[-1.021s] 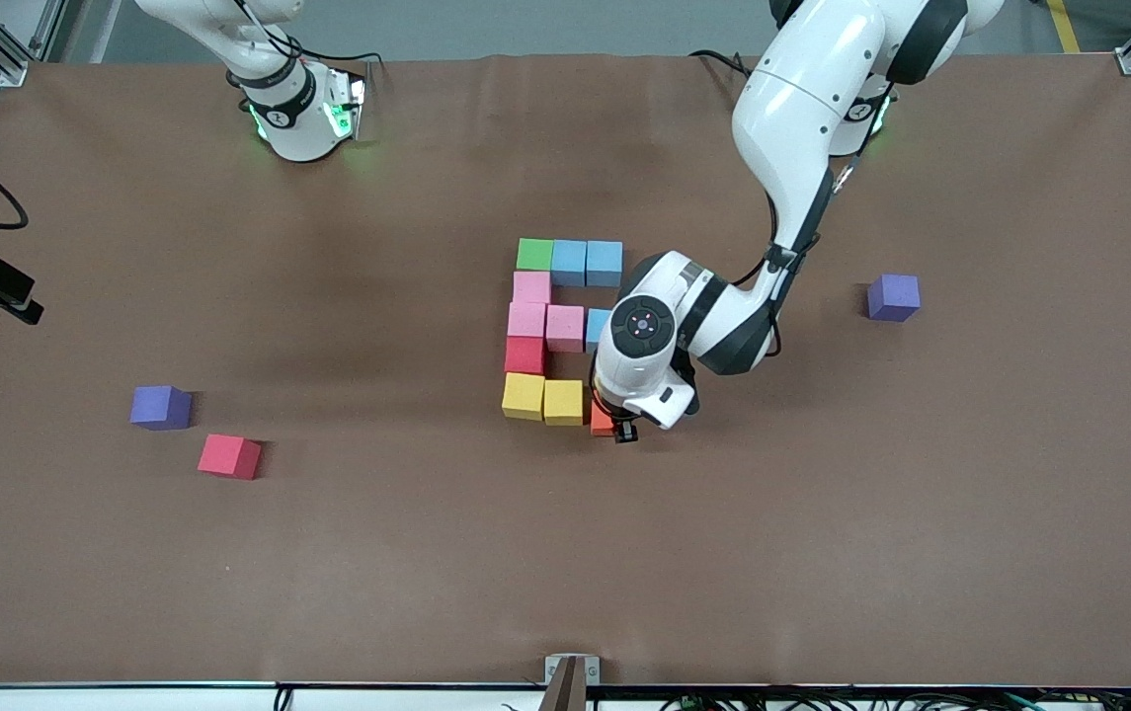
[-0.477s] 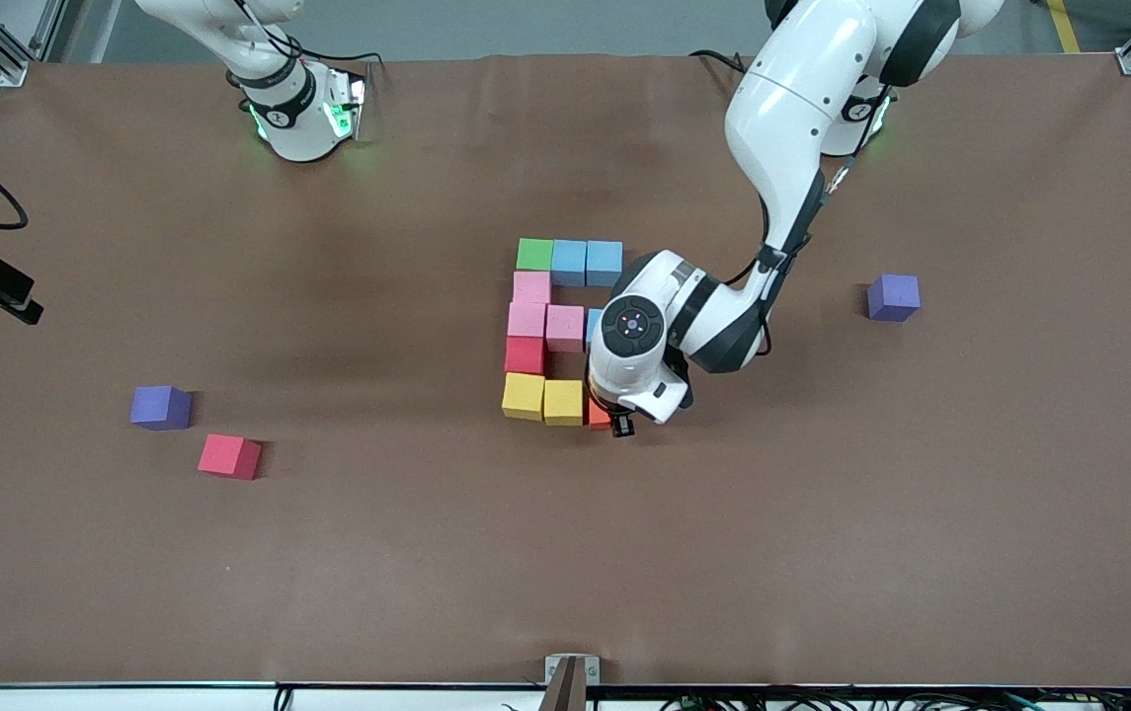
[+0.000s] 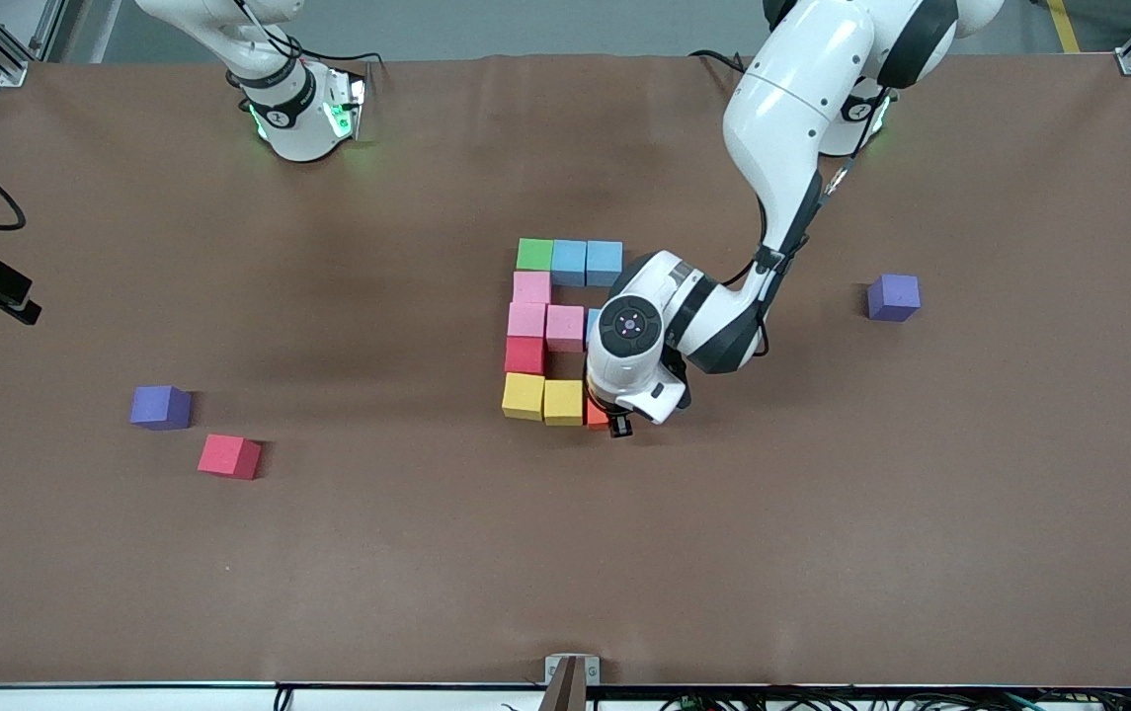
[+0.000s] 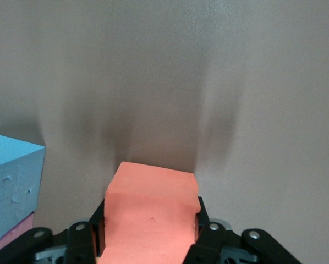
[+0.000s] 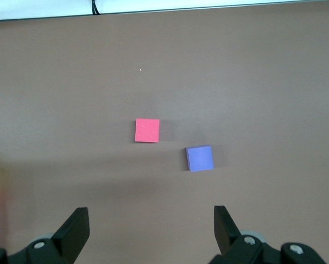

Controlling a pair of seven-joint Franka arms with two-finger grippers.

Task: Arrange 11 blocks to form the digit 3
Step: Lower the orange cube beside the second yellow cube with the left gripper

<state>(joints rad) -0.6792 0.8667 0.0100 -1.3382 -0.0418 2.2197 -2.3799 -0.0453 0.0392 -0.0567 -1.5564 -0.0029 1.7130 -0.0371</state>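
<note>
The digit 3 lies mid-table as touching cubes: a green block (image 3: 534, 254) and two light blue blocks (image 3: 586, 262) form the farthest bar. Pink blocks (image 3: 528, 304), a red block (image 3: 525, 355) and a yellow block (image 3: 523, 395) form the side. A third pink block (image 3: 565, 328) and a half-hidden light blue one (image 3: 593, 320) make the middle bar. My left gripper (image 3: 607, 417) (image 4: 152, 223) is shut on the orange block (image 3: 596, 414) (image 4: 151, 212), low beside the second yellow block (image 3: 563, 402). My right gripper (image 5: 152, 231) waits open, holding nothing.
A loose red cube (image 3: 228, 456) (image 5: 147, 130) and a purple cube (image 3: 161, 407) (image 5: 199, 158) lie toward the right arm's end of the table. Another purple cube (image 3: 893, 297) sits toward the left arm's end. The left arm's wrist hangs over the middle bar's end.
My left gripper has carried the orange block a little closer to the yellow blocks. The right arm has not moved.
</note>
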